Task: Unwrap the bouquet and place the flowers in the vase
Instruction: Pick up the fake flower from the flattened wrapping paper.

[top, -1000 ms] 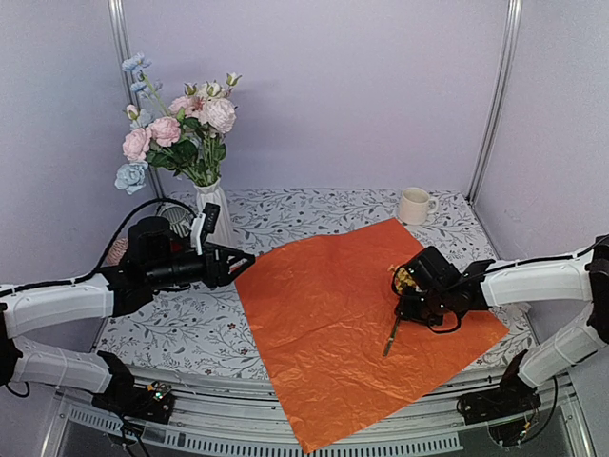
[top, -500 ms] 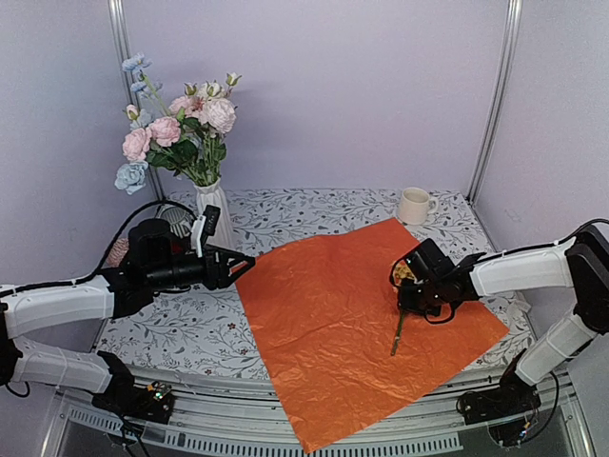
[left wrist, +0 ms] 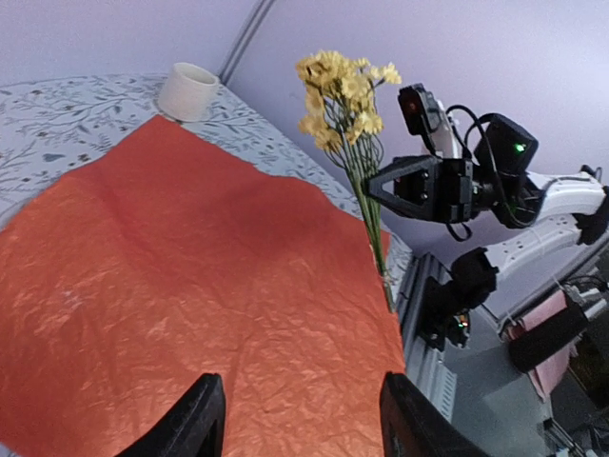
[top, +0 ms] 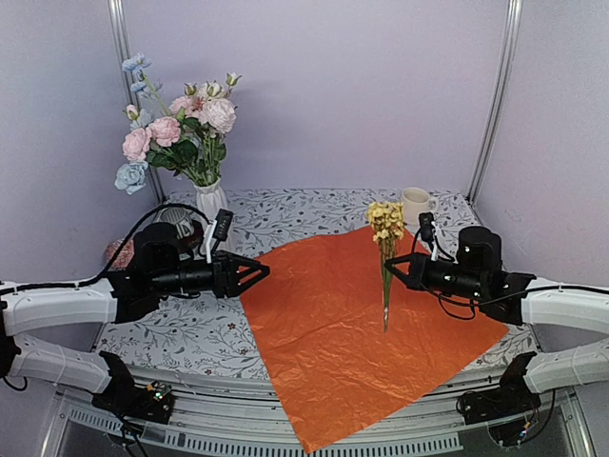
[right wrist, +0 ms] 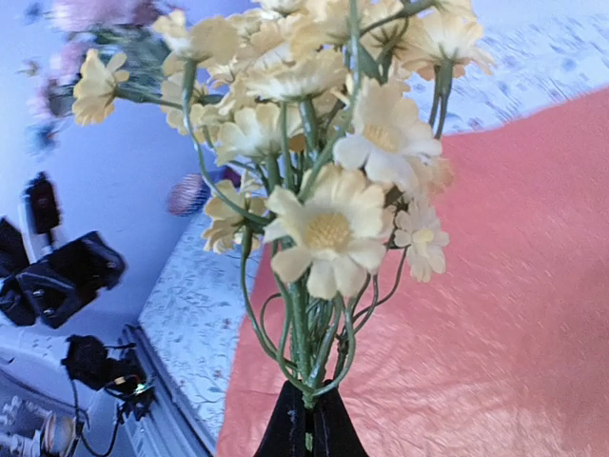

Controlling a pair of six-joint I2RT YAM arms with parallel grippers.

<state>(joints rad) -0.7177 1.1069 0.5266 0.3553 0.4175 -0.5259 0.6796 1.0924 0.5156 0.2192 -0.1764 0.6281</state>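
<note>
**Figure. The held stems and the way to the vase.** Your right gripper (top: pixel 388 259) is pressed together on the yellow sprig (top: pixel 385 221), pinching its thin green stems partway up. The blooms stand above the jaws and the stem ends hang below them. The sprig's long axis runs straight up and down. In the top view you cannot tell whether the lower ends clear the orange paper (top: pixel 333 324) spread beneath the gripper.

The vase (top: pixel 213 204) stands well apart from this gripper, far off to its left and a little farther from the arm bases, beyond the paper's far-left edge. It is upright and already holds pink and blue flowers (top: pixel 181 133). The sprig's axis therefore looks matched to the vase's neck, and the coming move is judged to be mainly a long sideways carry, then a drop into what room is left among the blooms.

Your left gripper (top: pixel 257 274) is much nearer the vase. It hangs between the sprig and the vase with fingers (left wrist: pixel 195 424) spread, holding nothing and pointed toward the sprig, so a handover is also open to you.
</note>
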